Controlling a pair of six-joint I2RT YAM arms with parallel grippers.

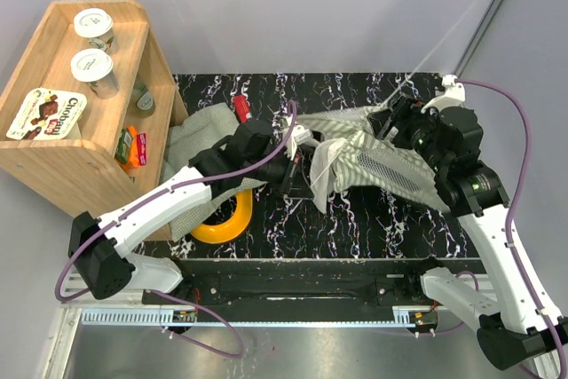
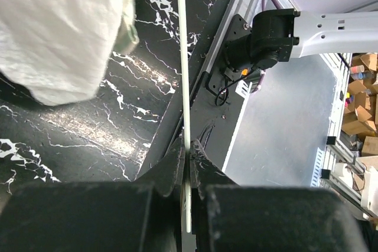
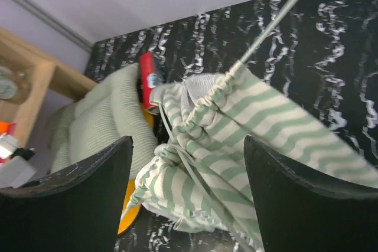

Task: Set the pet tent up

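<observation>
The green-and-white striped pet tent (image 1: 373,161) lies crumpled across the middle and right of the black marbled table, white mesh showing; it fills the right wrist view (image 3: 248,146). A thin pale pole (image 3: 277,19) enters its gathered sleeve and runs up to the back right (image 1: 444,37). My left gripper (image 1: 297,161) is shut on the same thin pole (image 2: 184,87) at the tent's left edge, beside white fabric (image 2: 59,28). My right gripper (image 1: 401,122) is open above the tent's right end, holding nothing, its fingers (image 3: 77,199) either side of the striped fabric.
A small-checked cushion (image 1: 200,130) lies at the left, with a red object (image 1: 240,108) behind it and a yellow ring (image 1: 226,219) under the left arm. A wooden shelf (image 1: 80,166) with cups and packets stands at far left. The table's near edge has a metal rail (image 1: 293,286).
</observation>
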